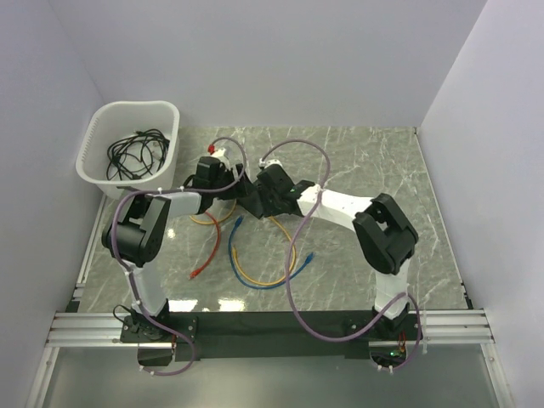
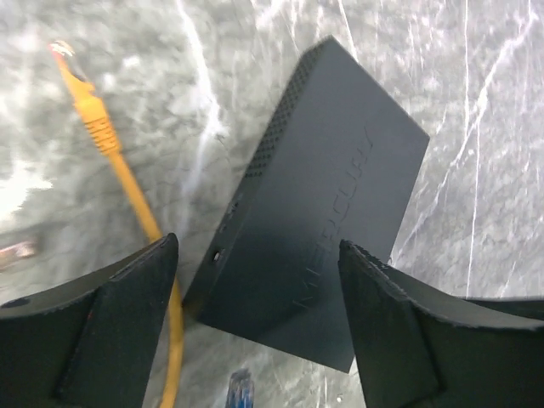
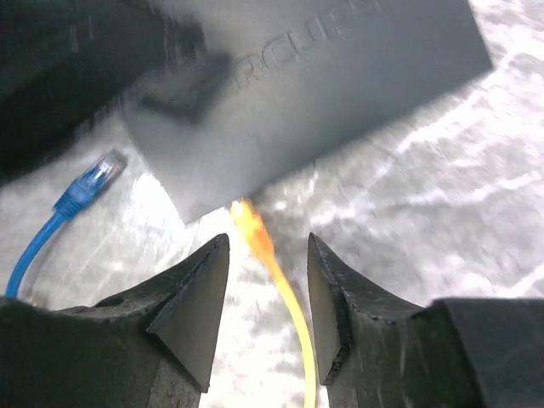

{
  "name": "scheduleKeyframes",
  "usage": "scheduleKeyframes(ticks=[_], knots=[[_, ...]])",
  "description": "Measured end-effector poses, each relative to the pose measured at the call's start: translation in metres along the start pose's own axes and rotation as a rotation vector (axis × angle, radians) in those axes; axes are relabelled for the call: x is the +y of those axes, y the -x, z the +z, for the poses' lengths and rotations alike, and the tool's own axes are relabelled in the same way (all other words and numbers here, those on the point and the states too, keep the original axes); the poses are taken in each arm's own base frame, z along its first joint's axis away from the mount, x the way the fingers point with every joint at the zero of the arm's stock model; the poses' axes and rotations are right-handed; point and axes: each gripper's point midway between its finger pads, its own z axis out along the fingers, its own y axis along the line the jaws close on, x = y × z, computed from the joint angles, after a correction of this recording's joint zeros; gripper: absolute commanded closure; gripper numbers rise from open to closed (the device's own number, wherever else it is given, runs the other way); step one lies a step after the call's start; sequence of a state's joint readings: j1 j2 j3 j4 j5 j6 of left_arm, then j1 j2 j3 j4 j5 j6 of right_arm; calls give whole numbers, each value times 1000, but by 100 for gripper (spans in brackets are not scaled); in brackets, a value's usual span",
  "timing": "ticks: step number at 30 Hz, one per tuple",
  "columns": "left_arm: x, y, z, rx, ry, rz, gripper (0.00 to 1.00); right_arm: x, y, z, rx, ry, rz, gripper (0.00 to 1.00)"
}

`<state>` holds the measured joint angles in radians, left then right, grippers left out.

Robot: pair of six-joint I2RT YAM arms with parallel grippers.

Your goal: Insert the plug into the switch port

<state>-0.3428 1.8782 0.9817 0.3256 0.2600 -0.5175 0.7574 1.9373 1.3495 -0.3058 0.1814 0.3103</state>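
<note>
The switch (image 2: 331, 187) is a flat matte-black box lying tilted on the marble. My left gripper (image 2: 259, 255) is open above its near end, one finger on each side, not touching. An orange cable with its plug (image 2: 81, 85) lies left of the switch. In the right wrist view the switch (image 3: 323, 85) fills the top. My right gripper (image 3: 268, 242) is open, its fingers straddling a yellow-orange cable (image 3: 280, 280) whose blurred plug end (image 3: 245, 217) lies at the switch's corner. A blue plug (image 3: 98, 174) lies to the left. In the top view both gripper heads (image 1: 242, 187) cover the switch.
A white slotted basket (image 1: 102, 127) holding black cables (image 1: 136, 153) stands at the back left. Yellow (image 1: 255, 276), blue (image 1: 234, 246) and red (image 1: 208, 255) cables lie looped on the marble in front of the grippers. White walls close in the sides and back.
</note>
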Motion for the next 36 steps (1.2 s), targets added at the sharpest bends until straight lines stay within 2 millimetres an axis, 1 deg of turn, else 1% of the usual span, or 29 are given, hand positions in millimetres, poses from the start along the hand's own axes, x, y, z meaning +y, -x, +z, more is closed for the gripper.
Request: scheduleKeyframes(ticks=[2,4,7,9,11,12,14,17,20,22,26,30,36], knots=[[2,9,-4,-9,25,-2,16,-1,1,-11,-15,2,1,50],[2,22,-7,-24,49,-1,16,2,3,-28,-39,13,1,50],[2,43,-19,-72,90,1,16,19,5,-55,-87,58,-15,50],[1,58,-34,-116,127,-2,18,37,2,-72,-108,100,-37,50],[-3,74,-53,-174,149,-7,19,57,0,-85,-122,144,-49,50],[-5,79,-64,-206,159,-15,19,65,-2,-88,-123,161,-55,50],[-6,83,-86,-258,176,-31,19,79,-7,-90,-108,197,-50,50],[-2,74,-113,-300,202,-60,19,90,-6,-83,-79,216,-21,50],[8,57,-130,-312,239,-77,19,102,-1,-68,-56,221,3,49],[13,53,-135,-312,263,-79,19,109,0,-54,-36,218,15,49],[13,57,-143,-332,275,-71,19,117,-7,-27,20,181,27,48],[14,56,-155,-357,274,-59,19,114,-20,-2,76,107,34,47],[25,45,-162,-352,296,-46,19,110,-22,14,102,28,48,47]])
